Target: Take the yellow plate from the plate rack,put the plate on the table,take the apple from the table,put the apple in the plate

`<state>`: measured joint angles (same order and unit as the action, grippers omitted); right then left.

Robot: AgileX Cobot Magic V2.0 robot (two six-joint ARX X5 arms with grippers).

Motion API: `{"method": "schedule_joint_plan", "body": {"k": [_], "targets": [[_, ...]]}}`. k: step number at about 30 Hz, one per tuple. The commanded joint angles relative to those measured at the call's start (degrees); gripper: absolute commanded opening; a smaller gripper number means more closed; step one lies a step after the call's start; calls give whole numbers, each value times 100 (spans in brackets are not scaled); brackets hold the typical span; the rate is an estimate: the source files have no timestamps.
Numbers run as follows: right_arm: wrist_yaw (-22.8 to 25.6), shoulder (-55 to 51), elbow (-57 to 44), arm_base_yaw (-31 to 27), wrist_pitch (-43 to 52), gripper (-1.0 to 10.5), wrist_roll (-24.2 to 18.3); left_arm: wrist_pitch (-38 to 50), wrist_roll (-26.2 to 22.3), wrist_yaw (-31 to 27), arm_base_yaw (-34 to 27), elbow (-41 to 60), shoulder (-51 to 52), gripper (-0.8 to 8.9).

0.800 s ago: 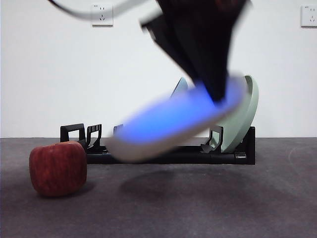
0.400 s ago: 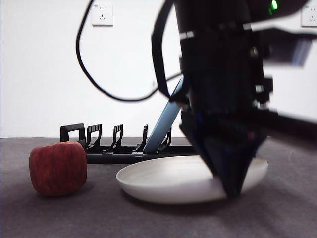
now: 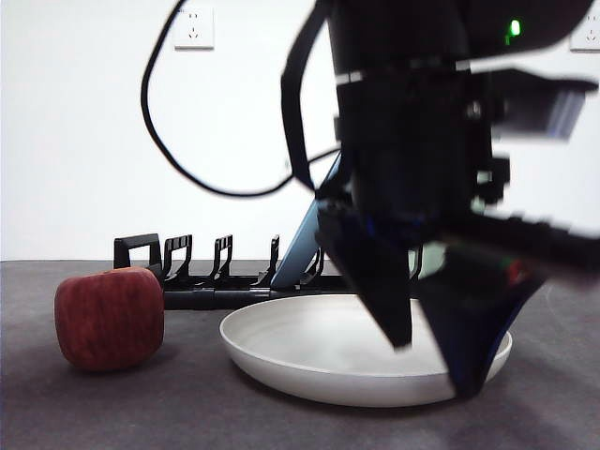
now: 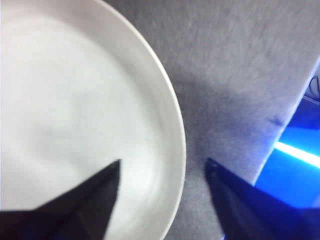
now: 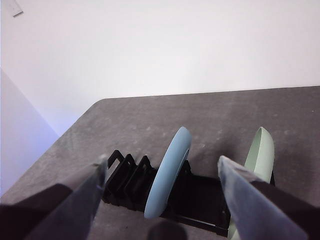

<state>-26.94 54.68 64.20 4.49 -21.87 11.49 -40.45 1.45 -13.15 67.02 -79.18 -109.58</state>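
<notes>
The yellow plate (image 3: 319, 352) lies flat on the table (image 3: 141, 403), in front of the plate rack (image 3: 202, 281). My left gripper (image 3: 433, 366) hangs over the plate's right rim with its jaws apart, one inside the rim and one outside, holding nothing. The left wrist view shows the plate (image 4: 75, 115) with the open left gripper (image 4: 163, 162) straddling its rim. The red apple (image 3: 110, 317) sits on the table left of the plate. My right gripper (image 5: 162, 160) is open and empty, high above the rack (image 5: 130, 182).
A light blue plate (image 3: 305, 248) stands tilted in the rack, also in the right wrist view (image 5: 167, 172). A sage green plate (image 5: 260, 155) stands at the rack's end. The table's edge (image 4: 280, 150) lies close beside the yellow plate. A cable (image 3: 187, 169) hangs from the arm.
A second ago the left gripper carried the plate tilted in the air. It then set it flat on the table. Now the jaws have opened and let go of the rim.
</notes>
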Motion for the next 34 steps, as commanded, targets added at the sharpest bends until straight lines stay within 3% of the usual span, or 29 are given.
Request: {"method": "schedule_joint_plan", "body": {"k": [1, 6, 10, 22, 28, 31, 34], "targets": [[-15, 7, 15, 24, 37, 379, -42, 44, 39, -164, -33, 20, 417, 346], [-13, 7, 15, 177, 37, 379, 66, 179, -31, -389, -411, 20, 1401, 346], [-11, 7, 17, 439, 42, 379, 66, 229, -28, -389, -1091, 20, 2063, 346], [55, 629, 446, 2223, -55, 384, -219, 232, -48, -96, -3504, 20, 3838, 345], [538, 1480, 717, 3270, -76, 392, -549, 118, -151, 7, -4111, 20, 4859, 345], [975, 1998, 909, 3740, -101, 518, -734, -28, -153, 4, -4245, 20, 5372, 345], [1390, 2529, 1126, 4103, -157, 542, -1025, -81, -153, 2, -4253, 20, 5829, 345]]}}
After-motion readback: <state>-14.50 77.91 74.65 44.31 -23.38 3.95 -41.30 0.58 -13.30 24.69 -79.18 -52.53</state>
